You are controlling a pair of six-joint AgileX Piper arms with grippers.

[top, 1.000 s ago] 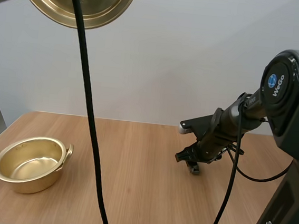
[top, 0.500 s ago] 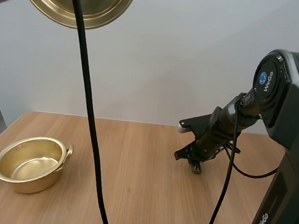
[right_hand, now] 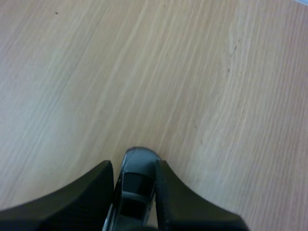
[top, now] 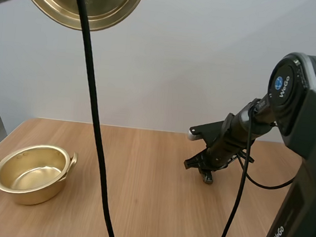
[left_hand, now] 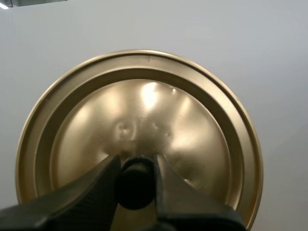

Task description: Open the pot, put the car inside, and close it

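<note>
table (top: 138, 206): wood top, pot at its left end, car right of centre, well apart
right arm (top: 293, 109): reaches down to the table; "WeGo" readable on the shoulder housing and again low on the base. Vs 1.0 s ago the housing has swung left and the forearm sits a touch left; no change vs 0.5 s ago
lid (top: 85, 2): gold, held high above the table's left end, same spot as before. Left wrist view gives the grip: left gripper (left_hand: 136, 161) fingers clamped on the lid's black knob (left_hand: 135, 186)
pot (top: 29, 173): gold, two handles, lid off, nothing inside, unmoved
right gripper (top: 204, 171): down at the table in the high view; right wrist view shows the jaws closed against both sides of the car (right_hand: 136, 185)
car: small, grey, on the table between the right fingertips, nose pointing away from the gripper
</note>
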